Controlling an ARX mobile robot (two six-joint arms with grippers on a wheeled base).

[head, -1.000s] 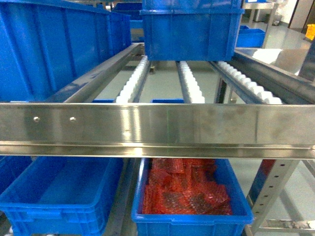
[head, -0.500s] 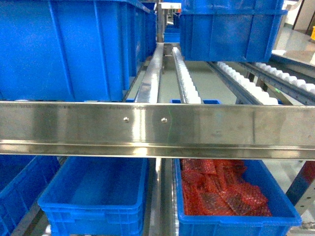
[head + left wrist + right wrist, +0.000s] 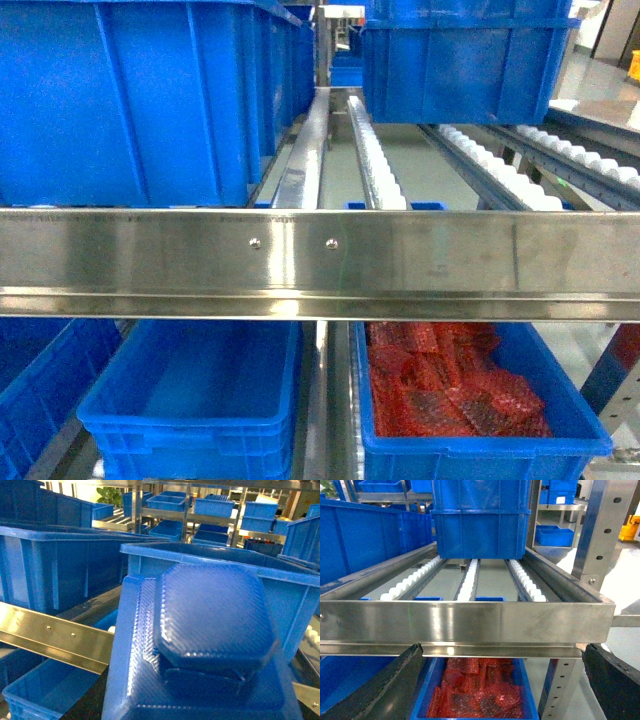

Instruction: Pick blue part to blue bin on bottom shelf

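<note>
The steel front rail (image 3: pixel 320 260) spans the whole head view, and everything turns on getting under it. Beneath it on the bottom shelf (image 3: pixel 330 420) sit two bins side by side: the empty blue bin (image 3: pixel 190 400) towards the left edge and a bin of red parts (image 3: pixel 470 400) to its right.

The blue part (image 3: pixel 210 630) fills the left wrist view, a textured piece with a raised octagonal top, broad rather than long. The empty bin lies below and left of it, past the rail, so the left arm looks the nearer one.

The left fingers are hidden behind the part; I cannot tell their grip. The right gripper (image 3: pixel 500 685) hangs empty, fingers (image 3: pixel 375 690) spread wide, facing the rail.

The bin's far wall is cut off.
</note>
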